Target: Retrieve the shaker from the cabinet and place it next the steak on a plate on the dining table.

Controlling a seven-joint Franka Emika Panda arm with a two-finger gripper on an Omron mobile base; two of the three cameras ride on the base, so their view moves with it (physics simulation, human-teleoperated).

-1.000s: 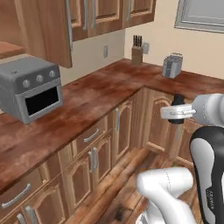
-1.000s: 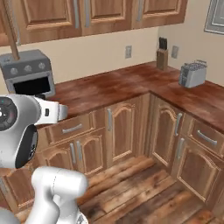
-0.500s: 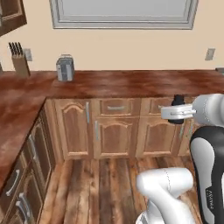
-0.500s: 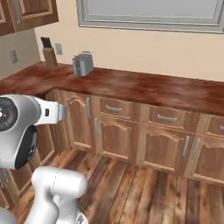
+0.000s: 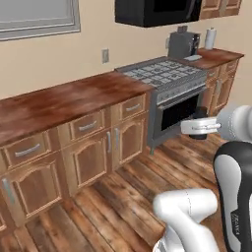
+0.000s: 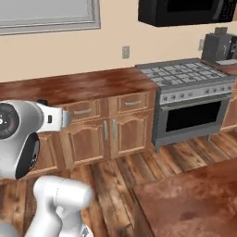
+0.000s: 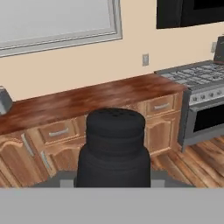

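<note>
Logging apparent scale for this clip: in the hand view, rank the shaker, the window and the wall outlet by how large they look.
1. Window, widest on screen.
2. Shaker, held right at the camera, so nearness inflates it; its real size is surely far smaller.
3. Wall outlet, smallest.

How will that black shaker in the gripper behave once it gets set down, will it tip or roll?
The shaker looks rigid and ridged, so it probably grips well. Its squat, wide body suggests it should stand steadily upright. Being cylindrical, it would likely roll if laid sideways.

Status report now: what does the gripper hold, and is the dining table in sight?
Gripper shut on the shaker, carried above the floor. Dining table corner in sight, lower right of right base view. Plate and steak not sighted.
</note>
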